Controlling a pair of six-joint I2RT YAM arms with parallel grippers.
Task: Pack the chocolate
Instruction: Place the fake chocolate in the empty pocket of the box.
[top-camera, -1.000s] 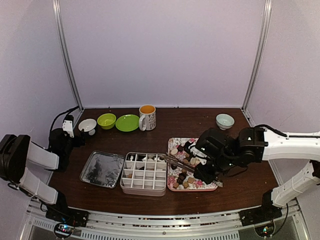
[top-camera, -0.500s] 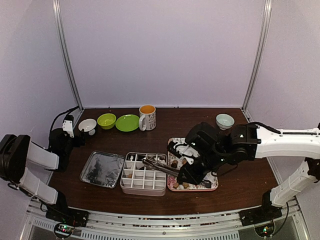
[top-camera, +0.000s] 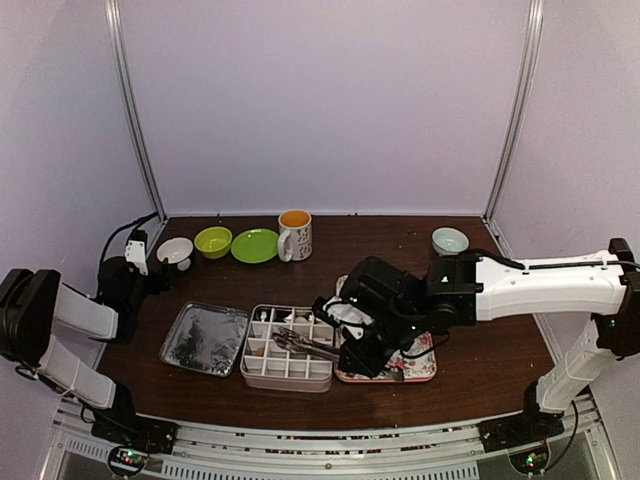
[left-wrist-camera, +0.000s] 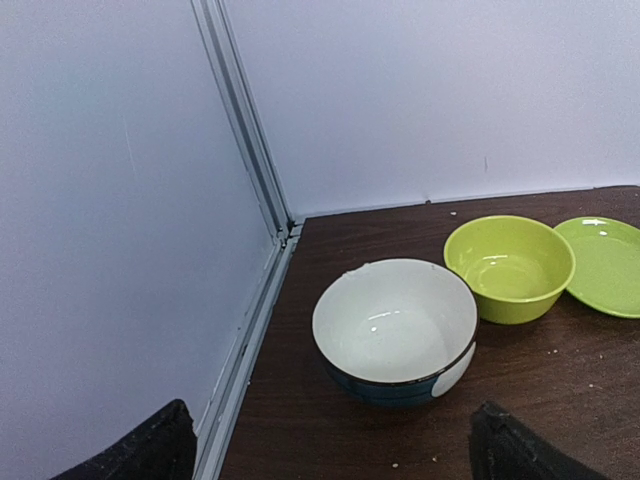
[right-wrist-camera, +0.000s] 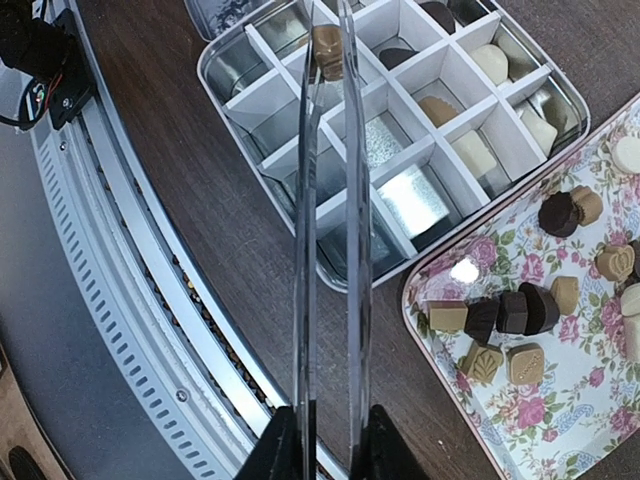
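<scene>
**Placement step in hand: piece carried over the divided box**

Right jaws are clenched on the handle end of the thin metal tongs (right-wrist-camera: 330, 230), pressing the two blades nearly together. At the far tip of the blades, straight ahead of the jaws, a tan chocolate piece (right-wrist-camera: 327, 52) is pinched. It hangs over the divided box (right-wrist-camera: 268, 98), above a cell toward the side farthest from the jaws. Which cell exactly, and whether the piece clears the dividers or touches one, cannot be told.

Beyond and to the right of the tip, several cells already hold cream and dark pieces (right-wrist-camera: 490, 62). The cells nearer the jaws show bare metal floors. To the right of the jaws, just beside the box, lies the floral tray (right-wrist-camera: 560, 420) with the unpacked chocolate (right-wrist-camera: 510, 312), dark and tan, loose on it.

Left jaws are released, spread wide and holding nothing, well apart from the work. Ahead of them on the desk (left-wrist-camera: 520, 380) stand a white bowl (left-wrist-camera: 395, 325) and a green bowl (left-wrist-camera: 510, 265).

Assessment: packing is partly done; the present step is delivery of one piece. The next move calls for settling the tip over one vacant cell, lowering between the dividers, then easing the grip so the blades spring apart. Risk: a clipped divider could knock the piece into the wrong cell.
</scene>
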